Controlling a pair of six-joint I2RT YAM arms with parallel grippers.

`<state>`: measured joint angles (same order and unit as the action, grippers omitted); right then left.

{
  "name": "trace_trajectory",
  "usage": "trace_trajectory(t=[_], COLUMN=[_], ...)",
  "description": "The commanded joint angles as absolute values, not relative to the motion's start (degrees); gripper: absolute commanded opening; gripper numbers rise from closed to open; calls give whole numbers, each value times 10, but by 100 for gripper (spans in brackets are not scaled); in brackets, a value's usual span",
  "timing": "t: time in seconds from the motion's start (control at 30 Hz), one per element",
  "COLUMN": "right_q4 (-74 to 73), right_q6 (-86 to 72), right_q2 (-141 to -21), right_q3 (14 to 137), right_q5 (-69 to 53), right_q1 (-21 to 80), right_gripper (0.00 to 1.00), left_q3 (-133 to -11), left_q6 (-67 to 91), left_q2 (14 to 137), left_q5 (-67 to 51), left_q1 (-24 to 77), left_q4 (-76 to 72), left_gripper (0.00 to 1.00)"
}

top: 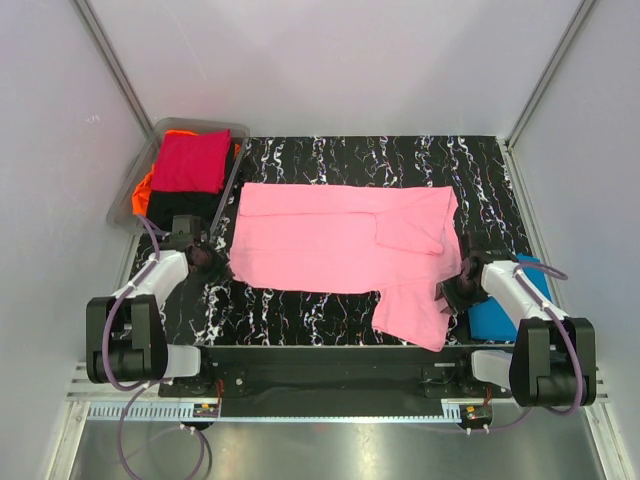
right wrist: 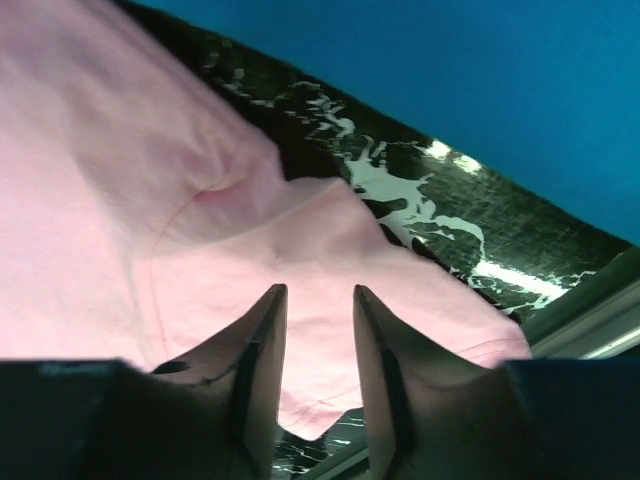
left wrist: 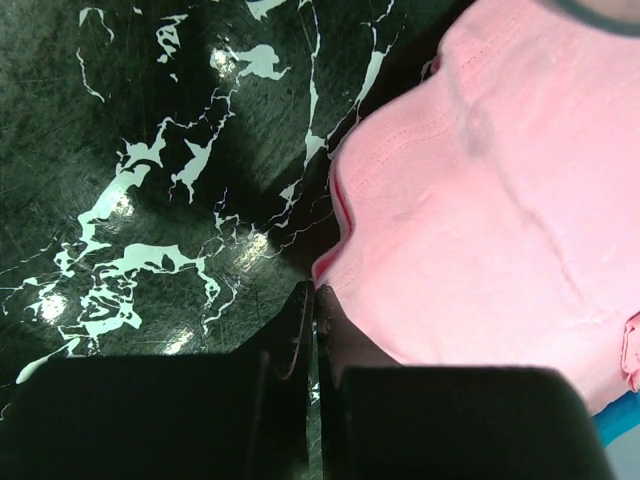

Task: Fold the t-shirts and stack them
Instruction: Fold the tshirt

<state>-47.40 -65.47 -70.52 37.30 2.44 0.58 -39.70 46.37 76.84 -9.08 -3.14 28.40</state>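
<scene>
From above and behind the arm bases we look steeply down on the whole marbled table (top: 330, 155). Our left wrist view sits very close over the tabletop, with the left gripper (left wrist: 313, 305) at bottom centre. The right wrist view is as near, the right gripper (right wrist: 318, 295) likewise low. All three share the pink t-shirt (top: 330, 240); the blue t-shirt (right wrist: 450, 80) fills the right wrist view's upper right.

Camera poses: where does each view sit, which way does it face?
Top external: above and behind the bases, looking down at the table; both arms show, with left gripper and right gripper.
Left wrist: on the left arm, looking down past shut fingers at the pink t-shirt's edge.
Right wrist: on the right arm, looking past parted fingers at pink cloth and the blue t-shirt.
Shared: all three see the pink t-shirt.
</scene>
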Motion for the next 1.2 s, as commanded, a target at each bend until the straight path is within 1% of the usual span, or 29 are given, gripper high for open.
trace_trajectory(t=[0.0,0.03,0.1,0.2,0.33,0.43,0.47,0.53,0.63,0.7,0.87,0.9,0.93,1.0,1.03,1.17], right_q4=[-479,-480,-476,-450,-423,-408,-407,-406,-415,-435,-475,-478,-479,-488,-491,-493], right_q6=[-711,-717,-733,-733,-759,-773,-780,-782,-776,-767,-733,-728,-722,-704,-701,-666], right_q2=[-694,-693,-704,-743,-792,-801,-799,-788,-769,-749,-712,-704,-700,-691,-686,-659], right_q3=[348,348,352,367,367,361,359,357,359,363,362,359,357,352,350,352], right_q5=[17,17,15,8,4,18,23,24,19,21,33,33,29,18,14,7], right_q1=[3,4,4,4,4,4,4,4,4,4,4,4,4,3,3,4], right_gripper=[45,52,56,57,56,50,43,38,26,20,19,18,12,9,0,0], left_q3=[-391,-391,-392,-395,-408,-416,-417,-420,-421,-423,-423,-422,-420,-416,-415,-403], left_q6=[464,465,468,471,469,468,466,465,467,468,468,468,468,470,470,470], left_q2=[751,753,755,763,779,787,790,794,794,795,788,786,781,773,763,731], left_q5=[-104,-105,-105,-108,-115,-116,-116,-116,-116,-116,-116,-115,-117,-119,-118,-115], left_q1=[-35,-34,-34,-34,-34,-34,-35,-35,-34,-34,-34,-35,-35,-35,-34,-34], left_q4=[274,274,273,269,266,267,267,267,267,267,267,269,270,272,273,284], left_gripper=[0,0,0,0,0,0,0,0,0,0,0,0,0,0,0,0])
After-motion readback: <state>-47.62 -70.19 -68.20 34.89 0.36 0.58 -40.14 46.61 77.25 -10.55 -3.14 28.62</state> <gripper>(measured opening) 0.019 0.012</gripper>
